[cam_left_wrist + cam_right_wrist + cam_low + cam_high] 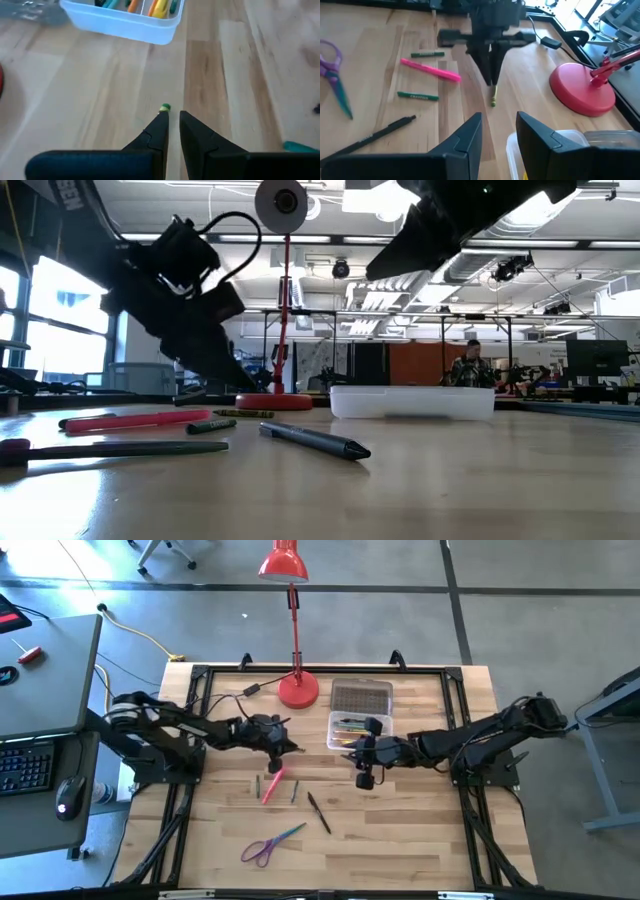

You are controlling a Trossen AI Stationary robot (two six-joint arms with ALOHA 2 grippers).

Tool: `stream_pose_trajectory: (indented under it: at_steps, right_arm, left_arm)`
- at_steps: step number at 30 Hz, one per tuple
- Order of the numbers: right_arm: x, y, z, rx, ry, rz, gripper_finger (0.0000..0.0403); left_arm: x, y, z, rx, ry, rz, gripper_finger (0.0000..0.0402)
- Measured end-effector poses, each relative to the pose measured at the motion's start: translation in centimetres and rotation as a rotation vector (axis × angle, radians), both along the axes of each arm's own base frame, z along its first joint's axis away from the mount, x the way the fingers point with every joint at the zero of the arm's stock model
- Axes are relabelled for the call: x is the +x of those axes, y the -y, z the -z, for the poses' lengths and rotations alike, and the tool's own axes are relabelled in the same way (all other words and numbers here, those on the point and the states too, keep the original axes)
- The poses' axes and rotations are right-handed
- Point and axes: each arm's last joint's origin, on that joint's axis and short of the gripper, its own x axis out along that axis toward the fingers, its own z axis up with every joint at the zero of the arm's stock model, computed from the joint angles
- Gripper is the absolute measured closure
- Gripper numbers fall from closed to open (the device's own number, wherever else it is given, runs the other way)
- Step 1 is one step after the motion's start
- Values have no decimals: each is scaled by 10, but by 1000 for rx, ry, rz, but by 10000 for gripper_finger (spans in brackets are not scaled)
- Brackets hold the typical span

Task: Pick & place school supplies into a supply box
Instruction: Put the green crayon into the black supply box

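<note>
A pale butcher-block wooden table (pixel 400 840) fills the centre of my high view, on grey floor with a desk and keyboard at the left edge. Near the table's top edge stands a red desk lamp with a round base (pixel 298 690), and just right of it lies a greyish bumpy lid (pixel 361 696), with the small clear plastic supply box (pixel 340 738) directly below it, already holding several coloured pens. My left gripper (pixel 287 747) sits left of centre, its fingers pinched nearly together above a thin yellow-green crayon that rests on the wood. My right gripper (pixel 365 778) hovers just below the box with its fingers spread apart and holding nothing. Lower in the frame lie a pink marker (pixel 271 786), two short green crayons (pixel 418 95), a black pen (pixel 319 811), and purple-handled scissors (pixel 266 846) near the bottom left.
</note>
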Motion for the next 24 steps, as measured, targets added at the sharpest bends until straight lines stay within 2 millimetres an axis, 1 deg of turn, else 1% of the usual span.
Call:
stream_pose_trajectory:
  at_steps: [5,8,12,17,24]
  right_arm:
    - [0,0,0,29,11,22,304]
    - [0,0,0,44,15,30,304]
    - [0,0,0,46,17,31,304]
    - [0,0,0,45,18,31,304]
    - [0,0,0,43,15,30,304]
  left_arm:
    - [11,-1,9,36,1,62,323]
    - [18,-6,13,68,-21,48,323]
    - [20,-16,18,39,-32,55,323]
    - [17,-28,21,27,-40,36,323]
    - [16,-29,31,-40,-61,74,323]
